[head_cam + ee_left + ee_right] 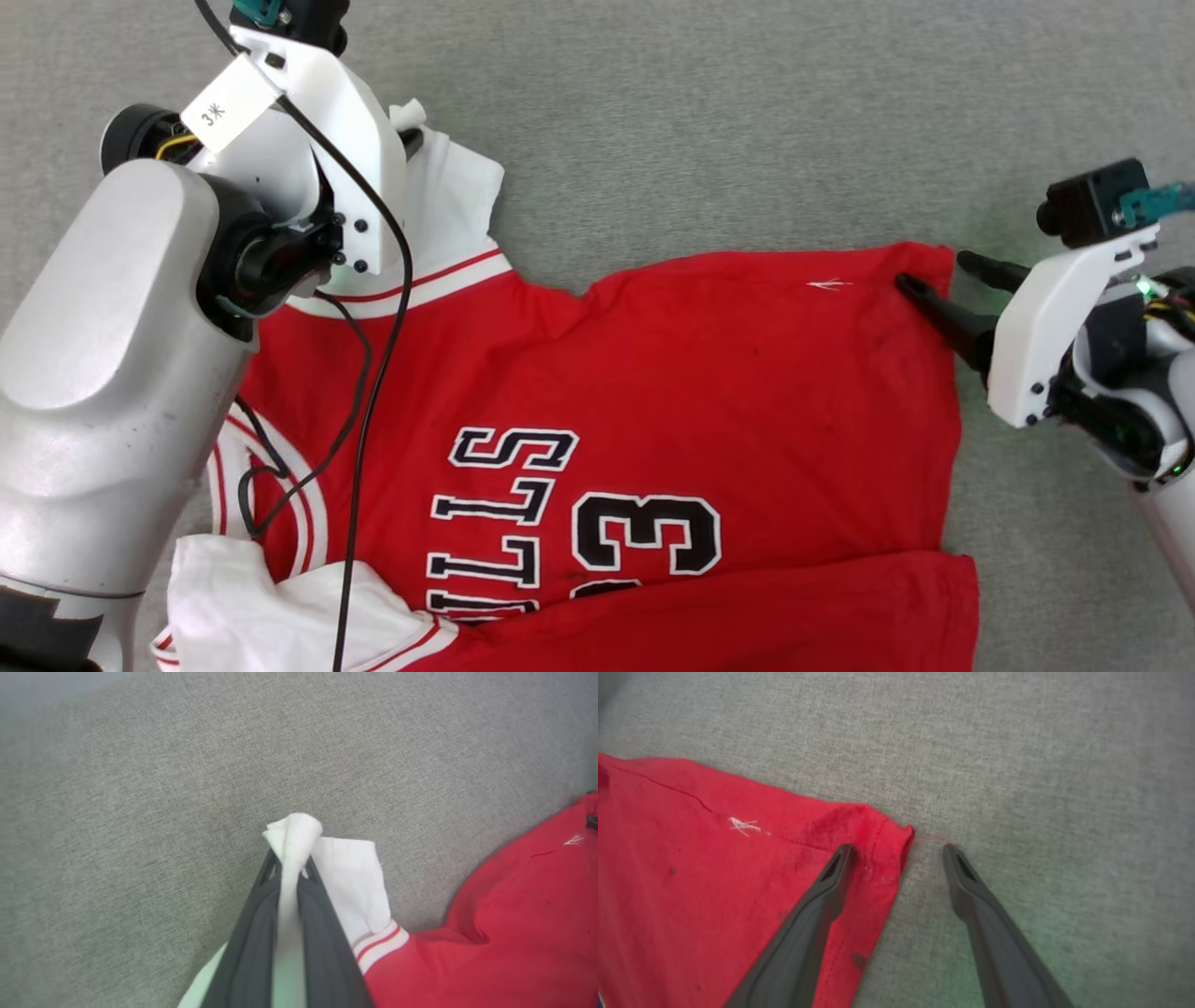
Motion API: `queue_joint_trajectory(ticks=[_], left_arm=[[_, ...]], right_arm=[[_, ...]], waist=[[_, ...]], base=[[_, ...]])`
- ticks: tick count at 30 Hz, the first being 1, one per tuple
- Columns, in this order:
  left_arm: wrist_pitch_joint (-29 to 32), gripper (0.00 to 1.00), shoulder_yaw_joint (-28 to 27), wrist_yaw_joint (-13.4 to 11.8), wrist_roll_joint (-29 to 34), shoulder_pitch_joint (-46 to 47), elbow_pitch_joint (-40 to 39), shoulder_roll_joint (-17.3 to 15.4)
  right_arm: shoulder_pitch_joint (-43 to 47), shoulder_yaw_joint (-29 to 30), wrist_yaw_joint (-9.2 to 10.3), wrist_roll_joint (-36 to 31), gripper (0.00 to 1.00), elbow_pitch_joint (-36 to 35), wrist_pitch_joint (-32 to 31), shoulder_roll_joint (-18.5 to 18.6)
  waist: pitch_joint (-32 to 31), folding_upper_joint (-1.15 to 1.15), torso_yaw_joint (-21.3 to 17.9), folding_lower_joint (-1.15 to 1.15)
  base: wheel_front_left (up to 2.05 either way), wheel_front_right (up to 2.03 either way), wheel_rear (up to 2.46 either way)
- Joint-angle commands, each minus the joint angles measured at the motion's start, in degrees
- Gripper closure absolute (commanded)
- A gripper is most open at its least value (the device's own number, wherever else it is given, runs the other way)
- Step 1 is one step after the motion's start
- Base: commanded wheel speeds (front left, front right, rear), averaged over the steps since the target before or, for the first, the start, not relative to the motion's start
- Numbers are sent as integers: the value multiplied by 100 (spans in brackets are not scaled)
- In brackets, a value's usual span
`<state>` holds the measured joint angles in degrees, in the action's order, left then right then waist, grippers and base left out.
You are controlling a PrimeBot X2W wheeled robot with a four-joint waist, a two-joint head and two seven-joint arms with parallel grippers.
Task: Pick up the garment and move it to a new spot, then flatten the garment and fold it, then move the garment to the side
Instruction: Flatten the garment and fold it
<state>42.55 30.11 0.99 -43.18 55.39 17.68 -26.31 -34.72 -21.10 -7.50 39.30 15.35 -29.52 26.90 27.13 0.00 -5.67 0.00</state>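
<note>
The garment (709,392), a red jersey with white sleeves and black lettering, lies spread on the grey cloth surface, its bottom strip folded over near me. My left gripper (290,858) is shut on the white far sleeve (359,886), a bunch of cloth pinched between its tips. In the head view that sleeve (457,201) peeks out beside my left wrist. My right gripper (934,271) is open, low at the garment's far right corner (887,835). One finger lies on the red cloth and the other on the bare surface beside the hem, so the corner sits between the jaws (899,851).
Grey woven cloth (728,121) covers the whole work surface, with free room beyond the garment and to its right. My left forearm (93,373) and its black cable (373,373) hang over the garment's left side. The near white sleeve (271,616) lies crumpled at the bottom left.
</note>
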Motion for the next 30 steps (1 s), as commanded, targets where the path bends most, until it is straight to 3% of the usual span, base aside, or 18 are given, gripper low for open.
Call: queue_joint_trajectory(ticks=[1, 4, 5, 7, 12, 21, 30], left_arm=[[-90, 100, -11, 22, 12, 41, -65, 32], [-202, 100, -13, 30, 25, -35, -137, 42], [-248, 100, -24, 31, 18, -62, -156, 47], [-310, 100, -18, 41, 27, -123, -180, 38], [-497, 100, -43, 98, -22, -229, -210, 27], [-1011, 100, -246, 124, -142, -826, -305, -188], [-1771, 100, -753, -282, -527, -2666, -1018, -548]], right_arm=[[-43, -190, 2, 74, 0, 121, -247, 29], [-47, -512, -6, 257, 0, 347, -820, 59], [-30, -615, -6, 318, 51, 417, -991, 45], [-44, -729, -7, 400, 100, 502, -1178, 31], [-282, -698, -5, 544, 100, 531, -1222, 136], [-214, -214, 3, 332, 100, 34, -584, 294], [1084, 166, 3, 19, 100, -478, -269, 104]], waist=[[34, 0, 94, 0], [58, 0, 181, 0], [63, 0, 204, 0], [67, 0, 242, 0], [3, 0, 311, 0], [-539, 0, 281, 0], [-1358, 0, 288, 0]], base=[[0, 0, 0], [0, 0, 0], [0, 0, 0], [0, 0, 0], [0, 0, 0], [0, 0, 0], [0, 0, 0]])
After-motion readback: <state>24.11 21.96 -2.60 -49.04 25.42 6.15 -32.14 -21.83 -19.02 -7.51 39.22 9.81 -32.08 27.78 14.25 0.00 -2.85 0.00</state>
